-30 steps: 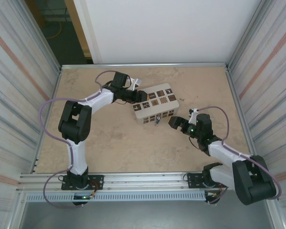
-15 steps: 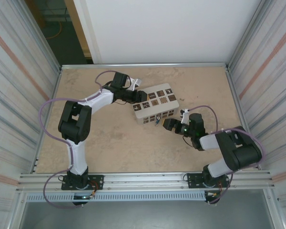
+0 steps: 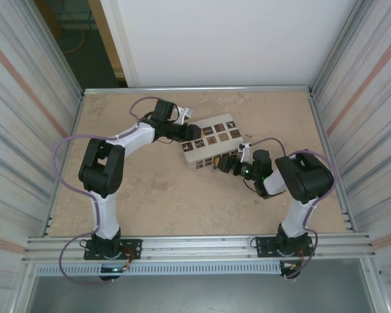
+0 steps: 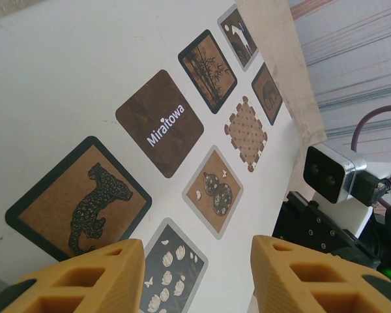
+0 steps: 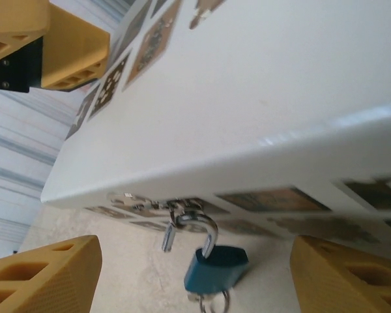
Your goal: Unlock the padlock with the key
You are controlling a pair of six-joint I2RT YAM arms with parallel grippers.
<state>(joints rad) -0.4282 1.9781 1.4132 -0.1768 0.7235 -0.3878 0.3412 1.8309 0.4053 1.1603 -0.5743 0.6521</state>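
With the fingers of the right gripper (image 5: 197, 277) spread wide and empty, the blue padlock (image 5: 215, 266) dangles from the white box (image 5: 247, 98) midway between them, so a clumsy close could swing it aside or shove the box, which the left gripper (image 4: 199, 267), fingers also parted, leaves unclamped.

The right arm's black pincer (image 3: 223, 163) is closing in on the white cardboard box with brown picture squares (image 3: 212, 149). A second ago it was hanging over the counter well to the right of the box's near face. Now it is sitting just beside that face, its yellow fingers (image 5: 45, 277) standing spread on either side of the tiny blue padlock with a silvery shackle (image 5: 215, 266). The arm is folding up as it goes: its bulky black elbow joint (image 3: 304, 177), earlier lying low by the right rail, is now rising close behind the wrist.
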